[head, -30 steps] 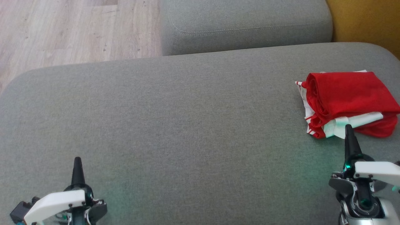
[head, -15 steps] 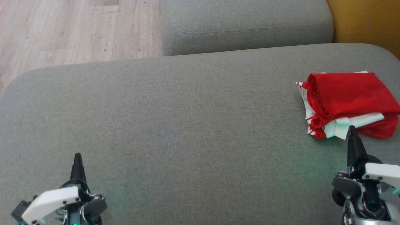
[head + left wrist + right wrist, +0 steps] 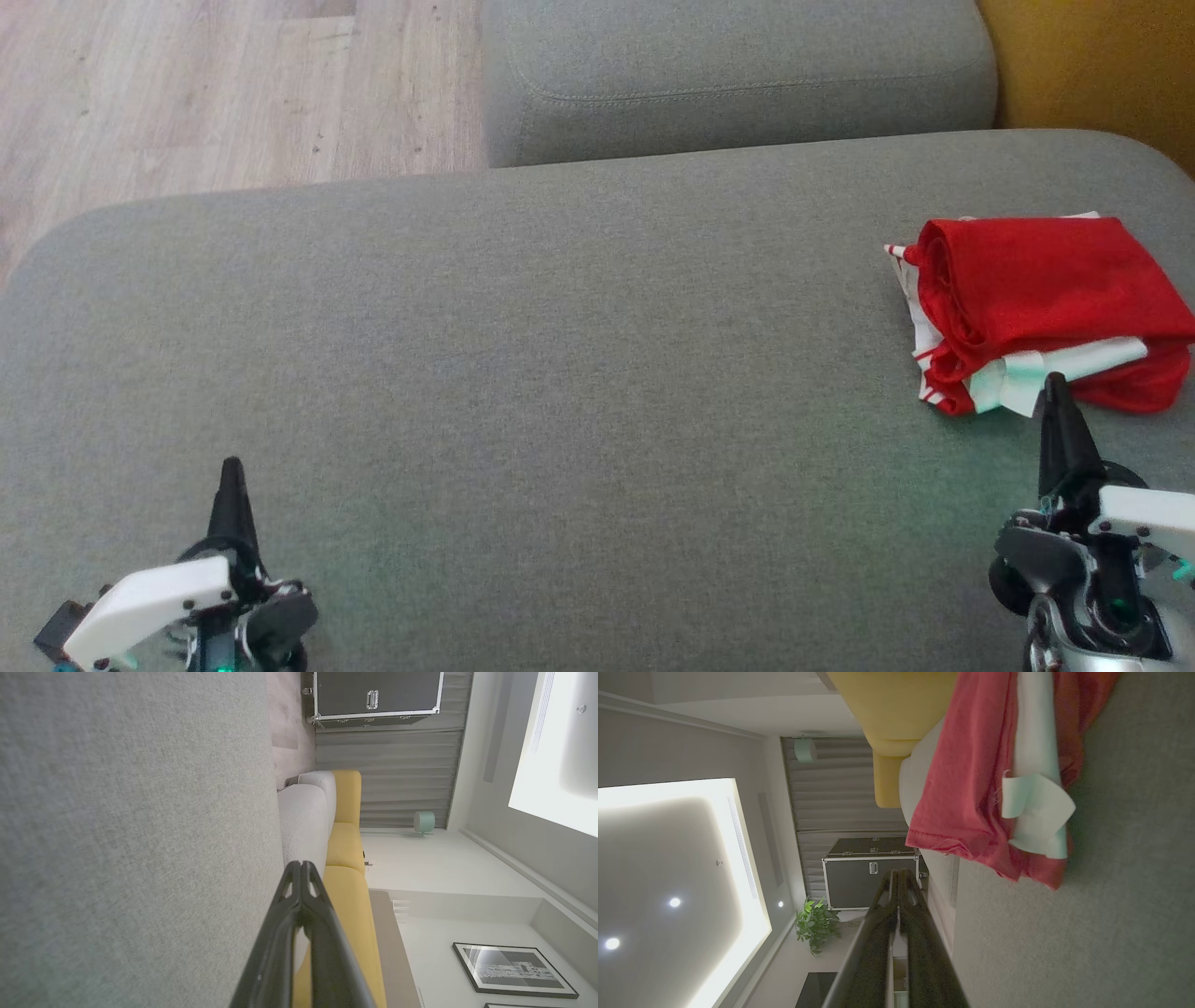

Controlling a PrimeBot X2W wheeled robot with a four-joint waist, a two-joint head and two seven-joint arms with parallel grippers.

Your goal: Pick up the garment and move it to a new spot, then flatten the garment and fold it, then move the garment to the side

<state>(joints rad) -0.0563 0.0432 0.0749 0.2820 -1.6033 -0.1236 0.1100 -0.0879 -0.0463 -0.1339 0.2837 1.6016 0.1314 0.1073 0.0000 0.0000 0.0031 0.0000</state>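
The garment [image 3: 1036, 308] is a folded red and white bundle lying at the right end of the grey sofa seat [image 3: 560, 373]; in the right wrist view the garment [image 3: 990, 784] fills the upper right. My right gripper [image 3: 1056, 381] is shut and empty, its tip just short of the bundle's near white edge; whether they touch is unclear. The right gripper [image 3: 899, 873] shows its fingers pressed together. At the lower left my left gripper [image 3: 231, 464] is shut with nothing in it, far from the garment. The left gripper [image 3: 301, 864] points along the seat.
A second grey cushion [image 3: 738, 75] lies beyond the seat, with wooden floor [image 3: 205, 93] at the upper left and a yellow sofa part [image 3: 1092, 65] at the upper right. A dark flight case [image 3: 871, 872] and a potted plant [image 3: 815, 924] stand in the room.
Both grippers have stayed almost in place. The garment has not moved.
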